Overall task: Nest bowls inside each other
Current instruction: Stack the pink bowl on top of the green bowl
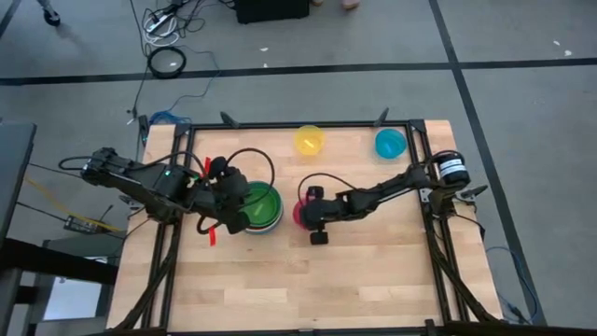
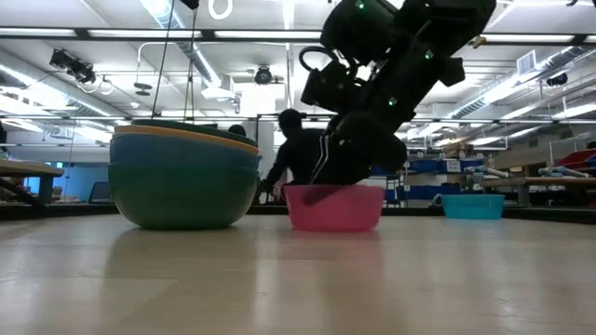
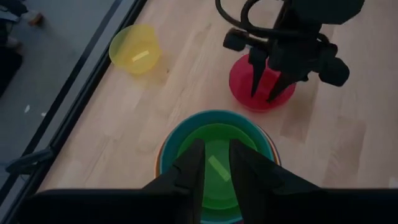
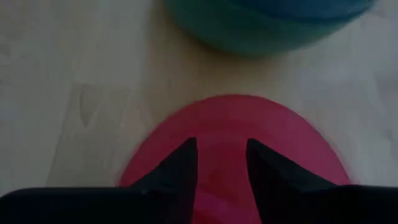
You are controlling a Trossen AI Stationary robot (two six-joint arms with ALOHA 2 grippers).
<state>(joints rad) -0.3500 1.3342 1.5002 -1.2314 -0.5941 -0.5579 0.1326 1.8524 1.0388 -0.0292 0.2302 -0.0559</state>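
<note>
Right now my right pincer [image 1: 304,211] stands with fingers parted over the pink-red bowl [image 3: 245,84], both fingers inside its rim, the stack [image 1: 266,207] just beyond, where my left pincer [image 1: 241,207] hovers open directly above.

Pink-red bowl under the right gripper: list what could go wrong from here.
1. The right gripper has both fingers inside the rim of the pink-red bowl; pushed so, the bowl may tilt or slip.
2. The nested stack sits close beside it, so a swing could knock it.
3. The left gripper hangs over the stack, where the arms could collide.
</note>
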